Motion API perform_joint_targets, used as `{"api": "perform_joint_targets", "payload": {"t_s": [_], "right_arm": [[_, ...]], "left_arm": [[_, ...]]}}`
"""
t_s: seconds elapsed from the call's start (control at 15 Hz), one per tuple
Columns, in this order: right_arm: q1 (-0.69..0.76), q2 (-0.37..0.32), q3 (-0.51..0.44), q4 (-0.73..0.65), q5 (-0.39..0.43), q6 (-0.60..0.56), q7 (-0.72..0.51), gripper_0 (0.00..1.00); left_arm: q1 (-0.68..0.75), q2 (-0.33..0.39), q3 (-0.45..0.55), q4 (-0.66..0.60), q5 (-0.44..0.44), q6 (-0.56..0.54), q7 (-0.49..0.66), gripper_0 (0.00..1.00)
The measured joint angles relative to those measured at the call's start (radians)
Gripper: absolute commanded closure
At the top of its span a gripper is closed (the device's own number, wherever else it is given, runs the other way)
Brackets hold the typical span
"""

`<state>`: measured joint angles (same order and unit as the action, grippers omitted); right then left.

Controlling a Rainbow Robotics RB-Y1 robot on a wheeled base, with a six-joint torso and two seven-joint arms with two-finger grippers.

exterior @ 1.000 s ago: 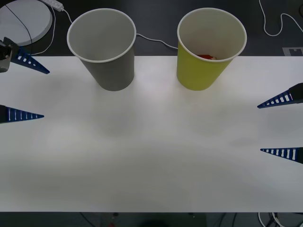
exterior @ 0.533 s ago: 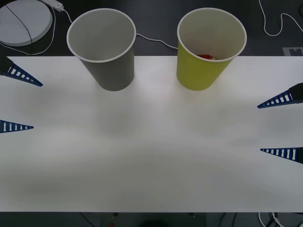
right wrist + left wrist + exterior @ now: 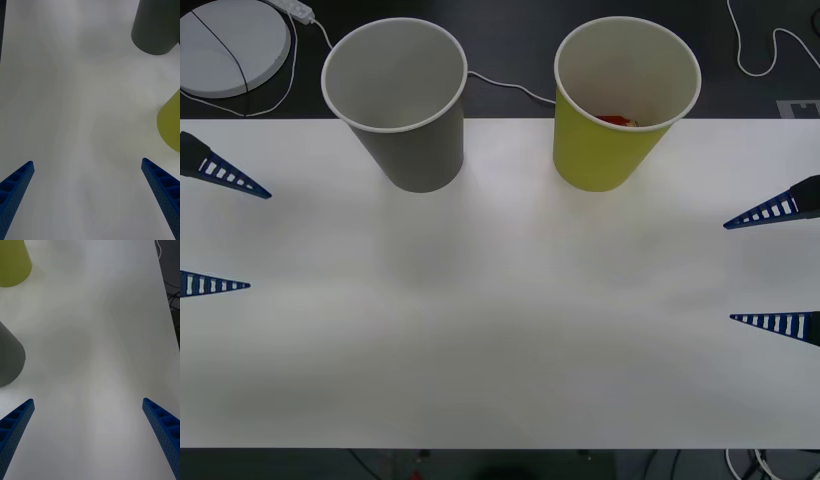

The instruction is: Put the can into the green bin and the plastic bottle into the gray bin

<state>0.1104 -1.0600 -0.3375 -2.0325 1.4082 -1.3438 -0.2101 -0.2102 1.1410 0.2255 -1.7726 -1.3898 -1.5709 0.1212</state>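
Gray bin (image 3: 396, 100) upright, w/ green bin (image 3: 624, 100) beside, red can (image 3: 614, 120) inside

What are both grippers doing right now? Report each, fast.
Left gripper: open, holding nothing, at the table's left edge.
Right gripper: open, holding nothing, at the table's right edge.

There are no words or numbers to read here. The cups and the table have no writing on them.
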Motion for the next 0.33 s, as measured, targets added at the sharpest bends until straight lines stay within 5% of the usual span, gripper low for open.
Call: {"api": "perform_joint_targets", "payload": {"t_s": [0.33], "right_arm": [[0.0, 0.0, 0.0, 0.0, 0.0, 0.0, 0.0, 0.0]], "left_arm": [[0.0, 0.0, 0.0, 0.001, 0.008, 0.0, 0.0, 0.0]]}}
